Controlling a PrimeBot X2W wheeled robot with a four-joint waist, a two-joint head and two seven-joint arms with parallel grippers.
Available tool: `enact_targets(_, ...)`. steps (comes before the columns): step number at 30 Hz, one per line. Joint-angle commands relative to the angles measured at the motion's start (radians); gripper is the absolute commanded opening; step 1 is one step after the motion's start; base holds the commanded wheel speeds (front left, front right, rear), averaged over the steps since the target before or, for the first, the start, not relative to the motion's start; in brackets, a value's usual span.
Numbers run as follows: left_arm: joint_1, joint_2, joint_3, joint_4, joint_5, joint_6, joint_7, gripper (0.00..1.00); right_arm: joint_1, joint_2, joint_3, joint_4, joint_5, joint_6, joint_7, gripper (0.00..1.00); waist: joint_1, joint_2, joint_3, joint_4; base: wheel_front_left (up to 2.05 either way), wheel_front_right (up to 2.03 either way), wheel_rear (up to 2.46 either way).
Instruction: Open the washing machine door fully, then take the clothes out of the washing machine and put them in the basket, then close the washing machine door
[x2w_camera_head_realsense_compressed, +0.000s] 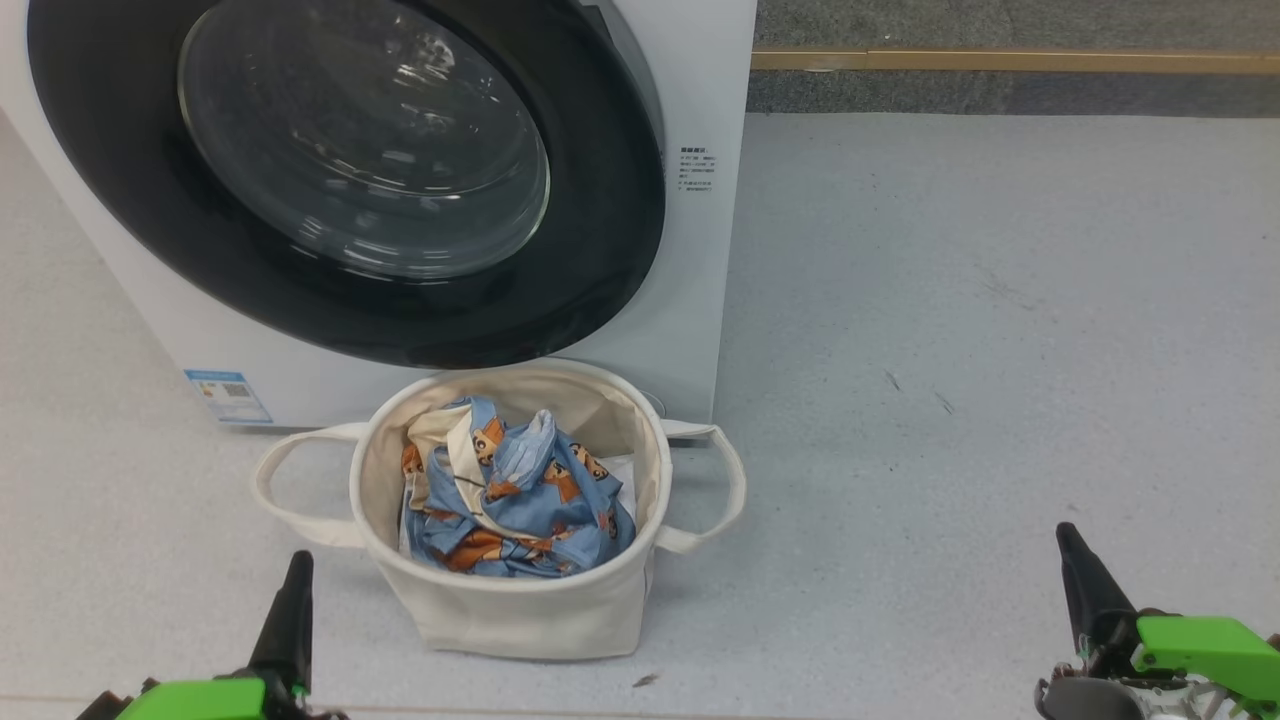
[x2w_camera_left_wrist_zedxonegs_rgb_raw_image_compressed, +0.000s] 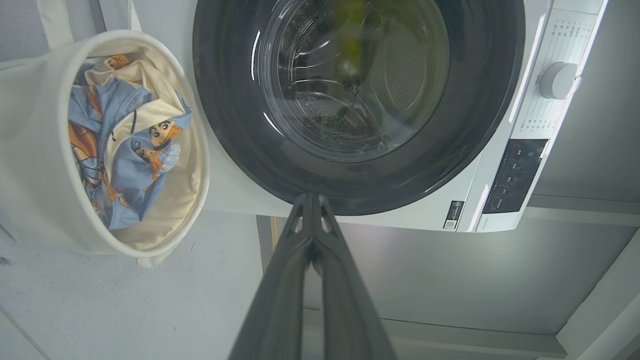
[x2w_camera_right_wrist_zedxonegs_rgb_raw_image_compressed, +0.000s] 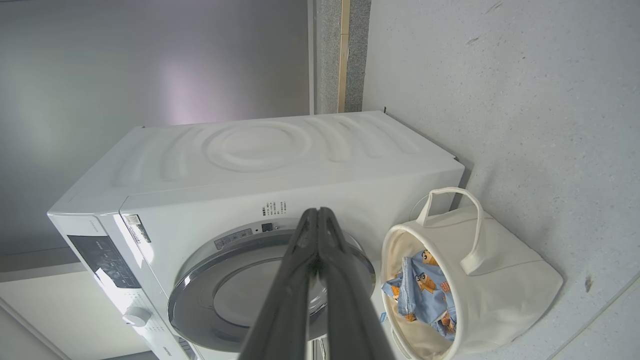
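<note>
Just right of left hand (x2w_camera_head_realsense_compressed: 296, 572): basket (x2w_camera_head_realsense_compressed: 520, 618) holding clothes (x2w_camera_head_realsense_compressed: 520, 500).

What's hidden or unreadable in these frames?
- Head view: top of the glossy black-rimmed round door, cropped by the edge.
- Left wrist view: steel drum contents, blurred by glass reflections.
- Head view: floor of the cream canvas basket, covered by blue bear-print clothes.
- Head view: text label on the white washing machine, too small.

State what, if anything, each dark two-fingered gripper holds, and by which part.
Nothing is held: the left gripper and the right gripper are both shut and empty.
</note>
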Motion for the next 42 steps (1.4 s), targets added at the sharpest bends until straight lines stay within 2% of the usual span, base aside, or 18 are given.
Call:
enact_targets(1, -0.044, 0.005, 0.034, -0.026, -0.004, -0.007, 0.007, 0.00, -0.044, -0.002, 0.016, -0.031, 0.003, 0.000, 0.009, 0.00, 0.0000, -0.0001, 0.000, 0.000, 0.00, 0.00, 0.00)
enact_targets(42, -0.045, 0.004, 0.035, -0.026, -0.003, -0.007, 0.008, 0.00, -0.045, 0.004, 0.008, -0.030, -0.005, 0.000, 0.016, 0.00, 0.0000, -0.0001, 0.000, 0.000, 0.00, 0.00, 0.00)
